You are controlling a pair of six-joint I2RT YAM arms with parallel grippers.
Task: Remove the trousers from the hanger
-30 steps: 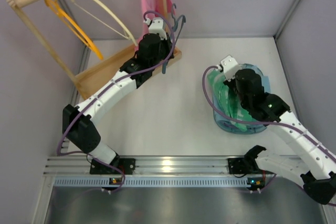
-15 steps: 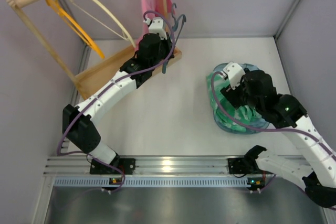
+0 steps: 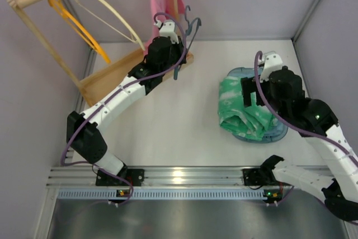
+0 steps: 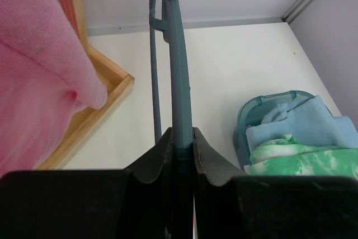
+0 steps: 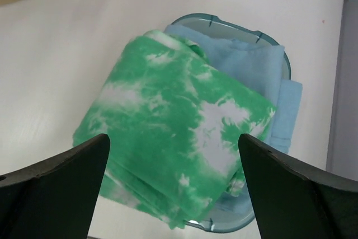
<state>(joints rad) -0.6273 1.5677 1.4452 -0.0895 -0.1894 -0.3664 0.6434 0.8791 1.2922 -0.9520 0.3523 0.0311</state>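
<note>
My left fingers (image 4: 154,163) are clamped on the grey-blue hanger (image 4: 179,82), which runs up the centre of the left wrist view. It is beside the pink cloth (image 4: 39,54) and the wooden rack base (image 4: 106,90) at left. My right fingers (image 5: 56,183) are spread wide, gripping nothing, over the trousers (image 5: 173,132). The trousers lie folded at centre right of the overhead view. They rest on light-blue cloth (image 5: 251,68) in a teal tub (image 5: 246,33) on the bench (image 5: 67,54), spilling over the tub's left rim.

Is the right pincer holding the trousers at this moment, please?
No, the right pincer stands wide open above the trousers, which lie loose over the blue bin.
</note>
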